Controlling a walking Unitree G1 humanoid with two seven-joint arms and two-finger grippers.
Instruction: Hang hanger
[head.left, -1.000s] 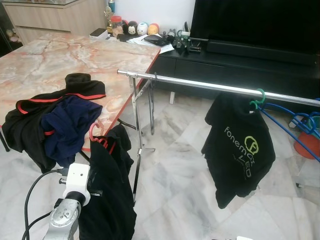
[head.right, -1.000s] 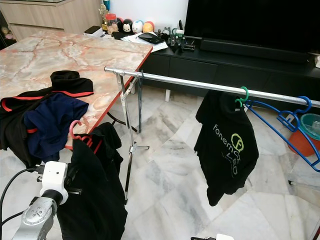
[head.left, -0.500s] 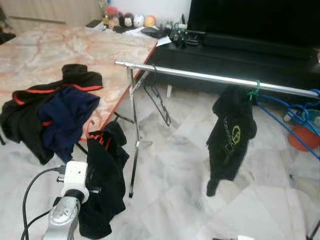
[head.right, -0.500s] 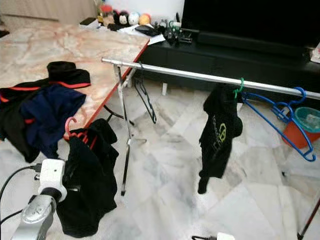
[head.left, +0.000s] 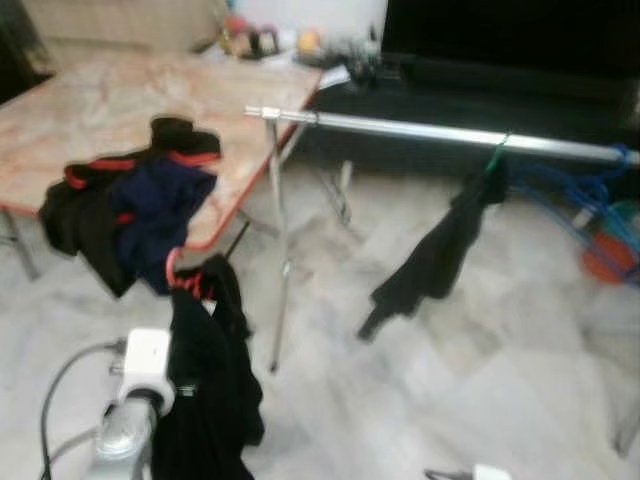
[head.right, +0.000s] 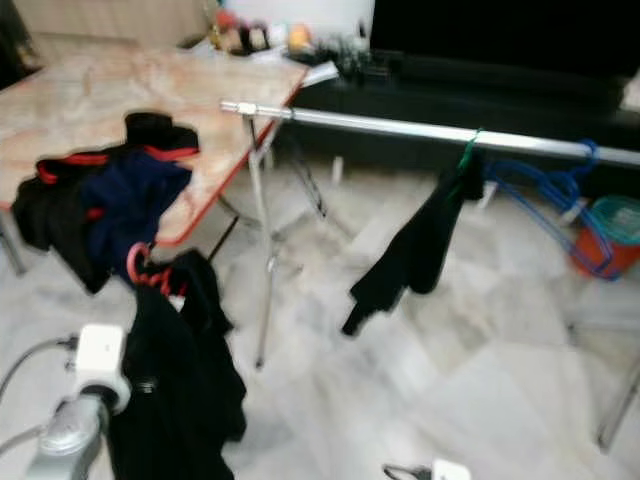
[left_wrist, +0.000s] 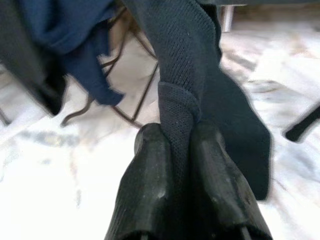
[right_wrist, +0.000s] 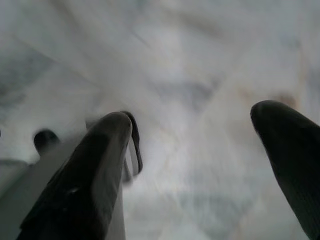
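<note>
We find the left claw (left_wrist: 172, 145) pinching a black garment (head.left: 205, 385) on its pink hanger (head.left: 176, 272), near left of the rail (head.left: 430, 132) (views blurred). Right claw (right_wrist: 195, 165) spread above floor.

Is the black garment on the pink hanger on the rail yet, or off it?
Off: the black garment on its pink hanger is pinched in the left end effector, well short of the silver rail.

Both eye views are blurry. The small things (head.left: 262, 40) at the far end of the table (head.left: 120, 95) are too fuzzy to tell. The black shirt (head.left: 205, 390) hides the left pincer (left_wrist: 176, 150) from above.
</note>
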